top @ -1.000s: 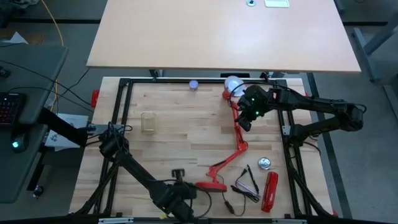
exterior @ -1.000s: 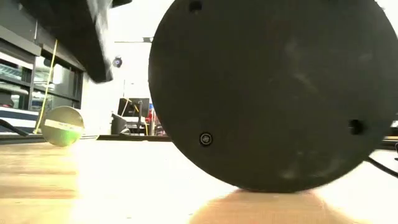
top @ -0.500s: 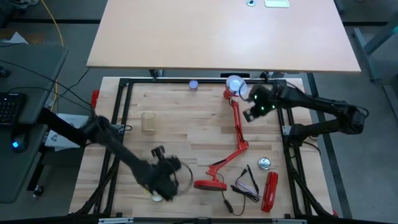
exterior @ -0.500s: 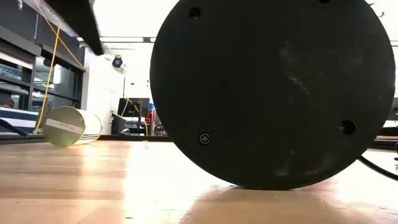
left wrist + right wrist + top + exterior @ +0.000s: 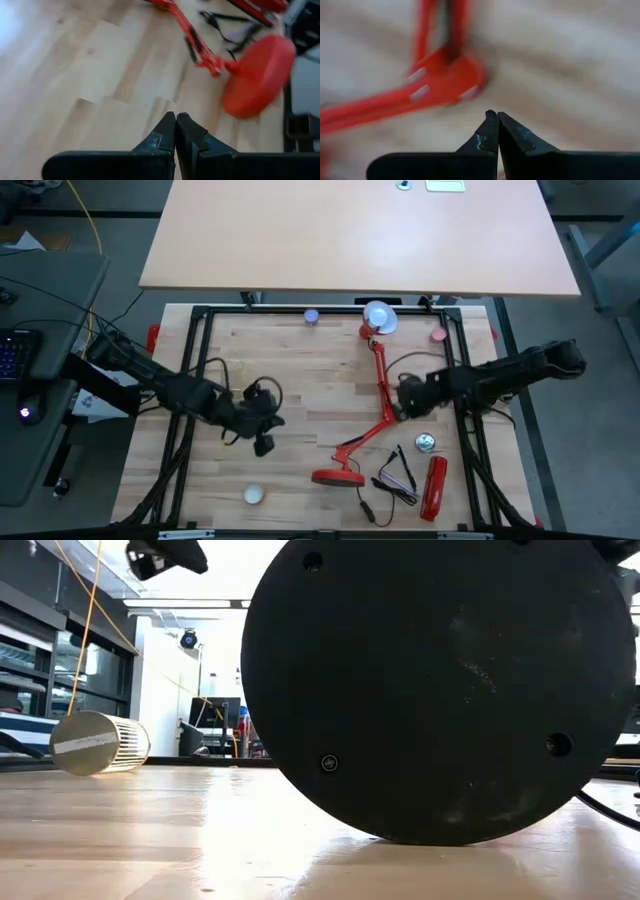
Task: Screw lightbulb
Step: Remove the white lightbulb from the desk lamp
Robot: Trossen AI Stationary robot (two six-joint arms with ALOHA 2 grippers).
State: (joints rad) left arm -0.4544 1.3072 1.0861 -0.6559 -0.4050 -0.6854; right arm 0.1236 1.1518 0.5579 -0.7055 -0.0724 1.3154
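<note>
Lightbulb (image 5: pixel 379 316) sits white in the red lamp's shade (image 5: pixel 366 330) at the table's far edge in the high view; the left gripper (image 5: pixel 263 442) is left of the lamp base (image 5: pixel 337 476), the right gripper (image 5: pixel 400 409) beside the lamp's elbow. In the left wrist view, its fingers (image 5: pixel 165 134) are pressed together, empty. In the right wrist view, its fingers (image 5: pixel 515 135) are together too, near the red joint (image 5: pixel 451 75).

Evenly lit from overhead in the high view, shadows staying soft. Blowing out white behind the dark lamp base (image 5: pixel 440 690) in the low view (ceiling strips glaring). Smearing the red lamp arm (image 5: pixel 395 107) with blur in the right wrist view.
</note>
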